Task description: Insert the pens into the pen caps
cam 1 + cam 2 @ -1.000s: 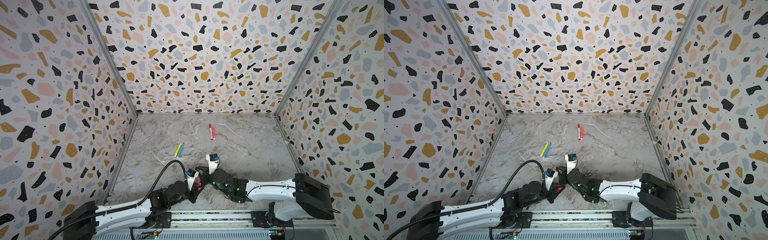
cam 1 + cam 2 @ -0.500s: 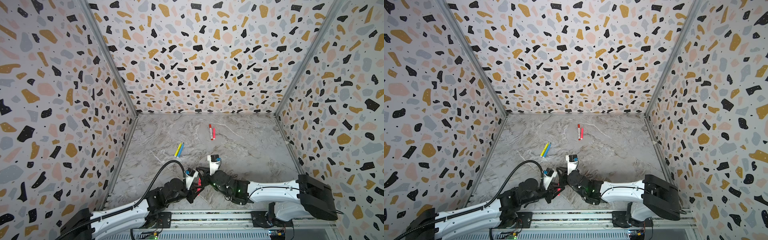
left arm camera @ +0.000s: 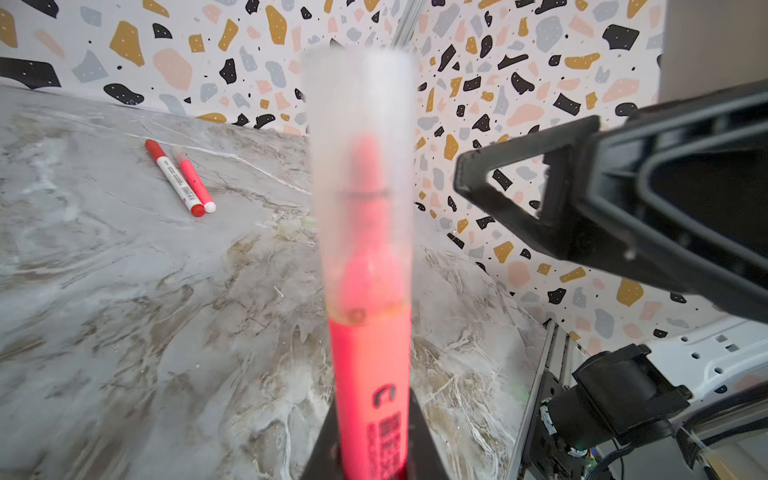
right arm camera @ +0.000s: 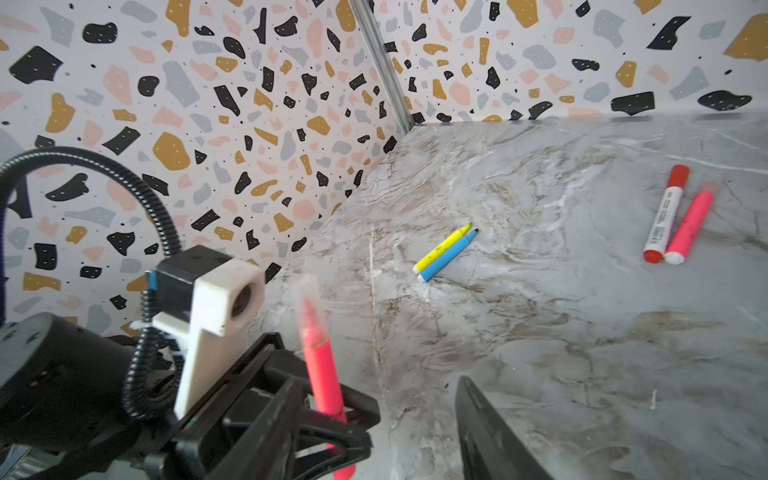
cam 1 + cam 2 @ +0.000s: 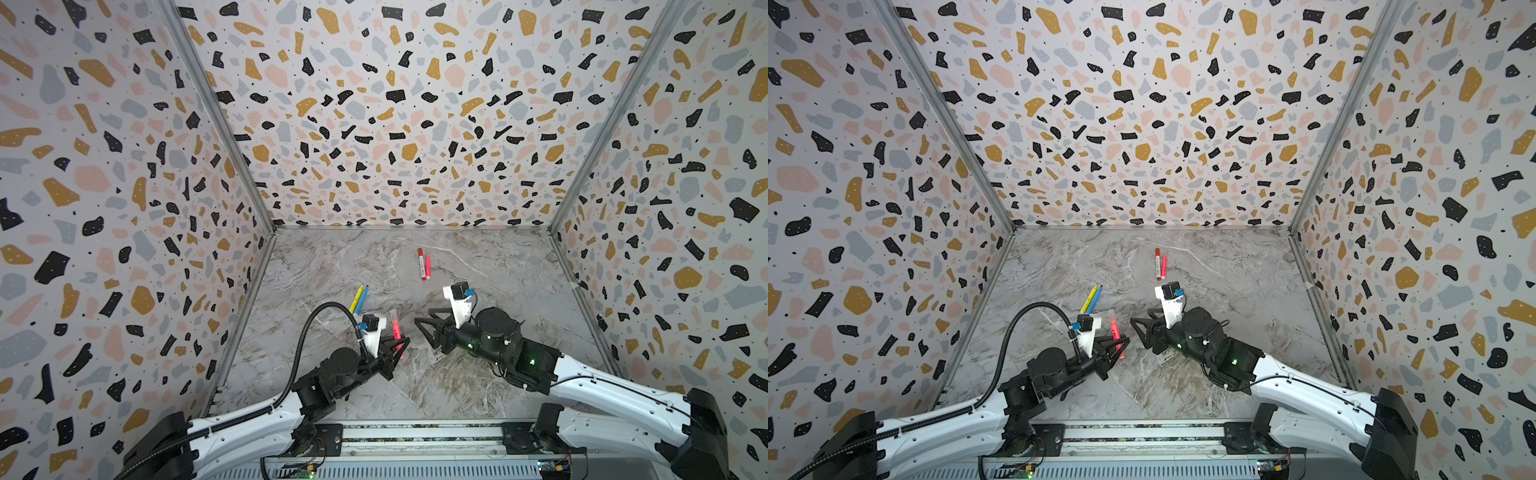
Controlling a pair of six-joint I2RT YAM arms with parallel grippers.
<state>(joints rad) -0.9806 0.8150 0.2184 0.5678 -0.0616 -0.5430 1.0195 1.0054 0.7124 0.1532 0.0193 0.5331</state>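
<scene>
Left tool pressed together on the lower barrel of a pinkish-red pen, with a black finger hugging it on either side. Pen roughly upright, slightly tilted, capped end uppermost. Over its tip, a clear frosted cap, seated down to the shoulder of the barrel, red nib showing faintly through the plastic. The pen's bottom end is well clear of the surface.

Just to the right of the pen, right tool spread wide, nothing between its fingers, tips aimed toward the pen and apart from it. In the left wrist view, one of its black triangular fingers close beside the cap, not touching.

Farther out on the marbled surface, behind the left tool: yellow pen and blue pen, flat, side by side and touching, bare nibs toward the back wall.

Beyond the right tool and nearer the back wall: white-bodied pen with red ends, lying flat. Right against it and parallel, a second pinkish-red pen, white end nearest the arms. Both well apart from either tool.

All around, terrazzo-patterned walls.
</scene>
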